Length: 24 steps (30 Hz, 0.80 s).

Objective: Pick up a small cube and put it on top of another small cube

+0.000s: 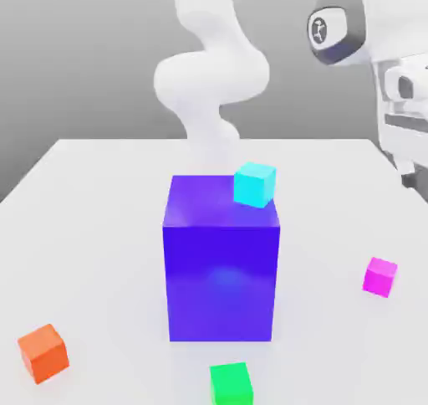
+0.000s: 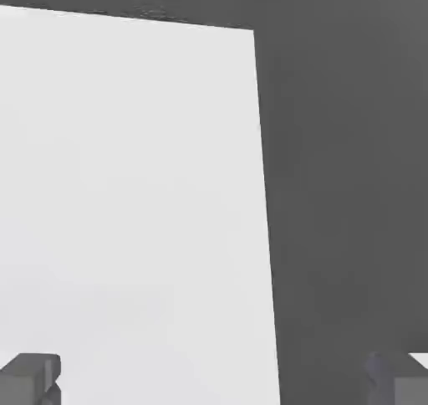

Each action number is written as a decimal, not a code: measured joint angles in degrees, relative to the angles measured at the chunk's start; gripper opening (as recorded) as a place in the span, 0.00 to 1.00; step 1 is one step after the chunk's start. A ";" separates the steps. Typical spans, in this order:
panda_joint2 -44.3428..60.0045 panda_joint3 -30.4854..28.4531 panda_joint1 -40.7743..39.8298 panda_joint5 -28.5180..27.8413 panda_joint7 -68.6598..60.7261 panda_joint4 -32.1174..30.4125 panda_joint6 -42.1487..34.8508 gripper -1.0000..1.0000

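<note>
- Magenta small cube (image 1: pixel 380 277) sits alone on the white table (image 1: pixel 100 228), toward the exterior view's right and near the front, well apart from the big blue-purple block (image 1: pixel 221 265) in the middle.
- Gripper (image 2: pixel 214 378) is spread fully wide and holds nothing; in the hand view its two fingertips (image 2: pixel 29 376) stand far apart over bare table and the dark floor past the table's edge.
- Reaching looks to be the step in hand: the arm (image 1: pixel 209 77) rises behind the block and the hand (image 1: pixel 401 85) hangs high at the exterior view's right, not yet over the magenta cube.
- To do it well, the robot should bring the hand squarely above the cube, line the fingers up with two opposite faces, and come straight down before closing.
- Cyan cube (image 1: pixel 254 184) appears to rest by the block's top far corner, though whether it lies on the block or behind it cannot be told; the green cube (image 1: pixel 231 383) and orange cube (image 1: pixel 43 353) lie at the front.
- Any of these could serve as the base; the green one looks nearest, with open table between.
- Room around the magenta cube is free on all sides, and it lies well in from the table's right edge, so a small nudge outward should not lose it.
- The tall block is the main obstacle; a carried cube should travel high or pass in front of it.
</note>
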 joint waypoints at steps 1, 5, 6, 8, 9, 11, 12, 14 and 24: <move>1.30 0.37 0.98 0.12 -2.54 -0.63 0.77 0.50; 6.48 2.35 4.65 0.11 -12.33 -3.17 3.85 0.50; 7.78 2.83 5.95 -0.08 -14.64 -3.81 4.63 0.50; 10.36 3.67 7.82 -0.77 -19.05 -5.08 6.19 0.50; 11.65 4.10 8.71 -1.27 -21.14 -5.72 6.96 0.50; 14.23 4.87 10.03 -2.69 -25.02 -7.00 8.52 0.50; 15.62 5.17 10.42 -3.60 -26.54 -7.51 9.39 0.50; 19.25 4.90 10.80 -5.11 -27.10 -7.39 12.14 0.50; 29.14 2.92 12.49 -6.90 -26.26 -5.67 19.89 0.00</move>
